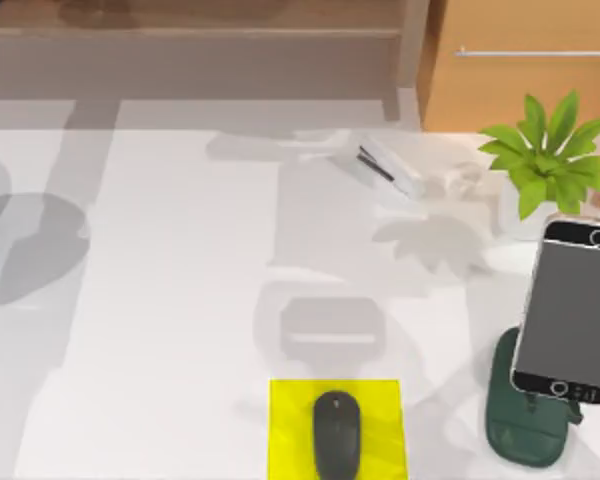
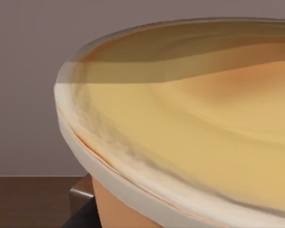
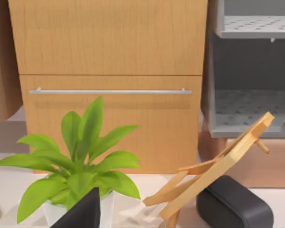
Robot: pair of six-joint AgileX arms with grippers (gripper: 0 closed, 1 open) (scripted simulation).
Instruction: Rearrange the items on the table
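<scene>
Three items, placed by the plant [image 1: 550, 160] at the table's [image 1: 180, 300] right side

1. Phone [image 1: 570, 310]: black screen, silver edge, screen up. In the top view it lies just nearer the front edge than the plant, at the right border, and overlaps a dark green object [image 1: 525, 425] below it. Whether it is lifted or resting cannot be told. A black corner [image 3: 80, 211] in front of the plant in the right wrist view may be this phone.
2. Mouse [image 1: 337, 432]: dark grey, oval, lying on a yellow pad [image 1: 290, 420]. Well apart from the plant, to its left and at the front edge.
3. Cup [image 2: 180, 142]: orange-tan wall, pale rim, foamy top, seen very close in the left wrist view against a plain grey backdrop. Its place relative to the plant cannot be told.

Grippers
- Left gripper: close by the cup; whether it grips cannot be told.
- Right gripper: facing the plant; its hold cannot be told.

Other things
- Stapler [image 1: 390, 170]: white, on the table left of the plant.
- Cabinet [image 3: 109, 85]: wooden with a metal handle [image 3: 109, 91], behind the plant.
- Wooden stand [image 3: 213, 171]: tilted, beside the plant, with a dark rounded block [image 3: 235, 204] at its foot.
- Grey shelf [image 3: 251, 71]: beside the cabinet
</scene>
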